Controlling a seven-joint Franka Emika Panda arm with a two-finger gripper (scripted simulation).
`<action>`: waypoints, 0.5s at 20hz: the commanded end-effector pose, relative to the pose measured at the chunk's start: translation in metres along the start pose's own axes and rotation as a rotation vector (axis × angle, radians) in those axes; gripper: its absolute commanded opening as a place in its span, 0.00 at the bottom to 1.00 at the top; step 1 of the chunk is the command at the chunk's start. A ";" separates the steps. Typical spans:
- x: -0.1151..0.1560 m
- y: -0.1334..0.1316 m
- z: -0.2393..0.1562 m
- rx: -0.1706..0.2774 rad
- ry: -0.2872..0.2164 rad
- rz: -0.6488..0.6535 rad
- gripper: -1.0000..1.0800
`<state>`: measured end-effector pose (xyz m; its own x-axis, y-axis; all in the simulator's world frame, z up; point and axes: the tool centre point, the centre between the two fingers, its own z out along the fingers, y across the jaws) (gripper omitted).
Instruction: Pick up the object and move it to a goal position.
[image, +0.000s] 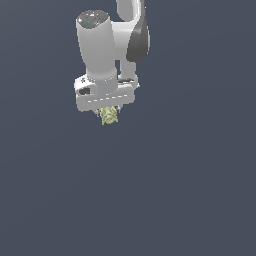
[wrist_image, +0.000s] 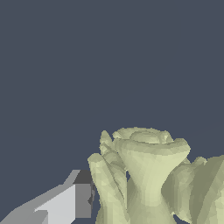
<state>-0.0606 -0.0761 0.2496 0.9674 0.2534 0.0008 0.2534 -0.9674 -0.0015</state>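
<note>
tool carrying the lumpy object, goal not in sight

in the exterior view the white tool (image: 107, 111) points down with the pale yellow-green object (image: 108, 116) poking out from under it, pinched between its fingers. the wrist view shows the object (wrist_image: 148, 175) close up, with one grey finger (wrist_image: 72, 201) pressed against its side; the other finger is hidden. the pick-up looks done. whether the object hangs clear of the plain dark counter (image: 190, 190) i cannot tell. what is left is the carry, since no goal mark shows in either picture.
</note>
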 end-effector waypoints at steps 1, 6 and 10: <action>-0.017 0.012 -0.020 0.001 0.000 -0.001 0.00; -0.043 0.032 -0.054 0.001 0.000 -0.001 0.00; -0.059 0.045 -0.075 0.001 0.000 -0.001 0.00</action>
<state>-0.1012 -0.1289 0.3171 0.9674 0.2531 0.0019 0.2531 -0.9674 -0.0018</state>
